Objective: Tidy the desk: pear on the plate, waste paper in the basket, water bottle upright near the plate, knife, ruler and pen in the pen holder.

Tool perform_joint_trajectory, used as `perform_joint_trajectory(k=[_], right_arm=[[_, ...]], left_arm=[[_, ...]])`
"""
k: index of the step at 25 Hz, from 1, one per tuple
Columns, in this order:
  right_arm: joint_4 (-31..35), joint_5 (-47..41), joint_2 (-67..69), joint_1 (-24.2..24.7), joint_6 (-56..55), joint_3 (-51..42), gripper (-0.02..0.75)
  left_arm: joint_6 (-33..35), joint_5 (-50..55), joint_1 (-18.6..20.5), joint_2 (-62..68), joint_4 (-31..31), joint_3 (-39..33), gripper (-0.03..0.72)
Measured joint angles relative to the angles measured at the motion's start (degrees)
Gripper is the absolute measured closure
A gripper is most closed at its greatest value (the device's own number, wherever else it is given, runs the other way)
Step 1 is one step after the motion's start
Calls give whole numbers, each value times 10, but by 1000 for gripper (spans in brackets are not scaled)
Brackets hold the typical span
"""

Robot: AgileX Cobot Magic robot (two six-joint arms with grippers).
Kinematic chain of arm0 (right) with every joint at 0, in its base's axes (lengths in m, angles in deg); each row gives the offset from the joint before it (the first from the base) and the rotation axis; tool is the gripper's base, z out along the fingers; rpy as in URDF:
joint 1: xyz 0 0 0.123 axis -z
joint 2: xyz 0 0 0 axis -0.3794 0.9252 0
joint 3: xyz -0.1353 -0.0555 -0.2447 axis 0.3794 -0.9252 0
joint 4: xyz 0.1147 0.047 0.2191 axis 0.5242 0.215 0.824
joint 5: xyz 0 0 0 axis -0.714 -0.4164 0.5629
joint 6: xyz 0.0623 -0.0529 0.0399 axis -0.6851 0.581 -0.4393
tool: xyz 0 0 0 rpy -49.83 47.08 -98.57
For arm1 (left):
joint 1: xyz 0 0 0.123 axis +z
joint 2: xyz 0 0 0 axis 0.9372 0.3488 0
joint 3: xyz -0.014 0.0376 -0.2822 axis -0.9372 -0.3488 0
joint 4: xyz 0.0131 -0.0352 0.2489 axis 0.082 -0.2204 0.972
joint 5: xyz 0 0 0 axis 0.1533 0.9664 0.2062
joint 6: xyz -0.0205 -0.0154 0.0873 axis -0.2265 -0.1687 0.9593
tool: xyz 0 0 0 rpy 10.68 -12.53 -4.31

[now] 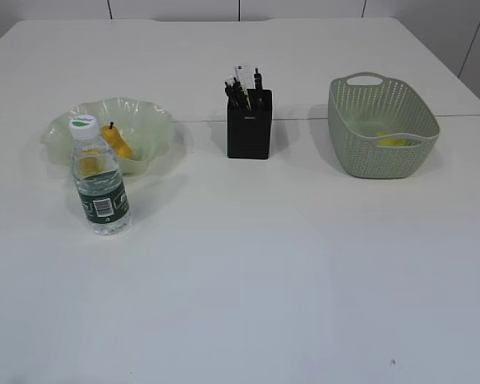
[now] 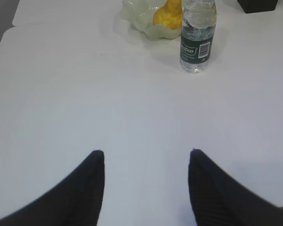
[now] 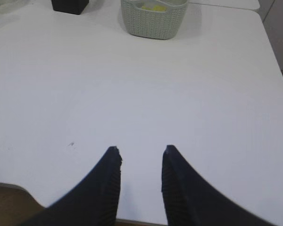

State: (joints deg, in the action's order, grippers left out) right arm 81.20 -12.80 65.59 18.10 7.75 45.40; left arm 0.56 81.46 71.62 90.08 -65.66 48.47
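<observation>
The yellow pear (image 1: pixel 117 142) lies in the pale green ruffled plate (image 1: pixel 152 120) at the left of the desk (image 1: pixel 264 264). Just in front of the plate the water bottle (image 1: pixel 99 178) stands upright. The black pen holder (image 1: pixel 249 125) at the middle back has dark items (image 1: pixel 242 86) sticking out of its top; I cannot tell knife, ruler and pen apart. Yellow paper (image 1: pixel 394 142) lies inside the sage green basket (image 1: pixel 382 126) at the right. My left gripper (image 2: pixel 145 153) is open and empty above bare tabletop, well short of the bottle (image 2: pixel 196 38). My right gripper (image 3: pixel 140 149) is open and empty near the front edge.
A seam (image 1: pixel 456 117) runs across the desk behind the plate, holder and basket. The right wrist view shows the basket (image 3: pixel 153 19) and holder (image 3: pixel 69 5) far ahead and the desk's front edge under the fingers. Neither arm shows in the exterior view.
</observation>
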Motion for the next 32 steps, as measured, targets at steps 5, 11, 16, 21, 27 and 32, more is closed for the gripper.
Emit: perform_joint_trajectory(k=[5, 11, 16, 21, 27, 32], right_arm=[[0, 0, 0, 19, 0, 0, 510], [0, 0, 0, 45, 0, 0, 510], [0, 0, 0, 48, 0, 0, 510], [0, 0, 0, 48, 0, 0, 510], [0, 0, 0, 48, 1, 0, 510], [0, 0, 0, 48, 1, 0, 510]], left_arm=[[0, 0, 0, 0, 0, 0, 286], [0, 0, 37, 0, 0, 0, 286], [0, 1, 46, 0, 0, 0, 286], [0, 1, 13, 0, -1, 0, 286], [0, 1, -24, 0, -1, 0, 286], [0, 1, -24, 0, -1, 0, 286]])
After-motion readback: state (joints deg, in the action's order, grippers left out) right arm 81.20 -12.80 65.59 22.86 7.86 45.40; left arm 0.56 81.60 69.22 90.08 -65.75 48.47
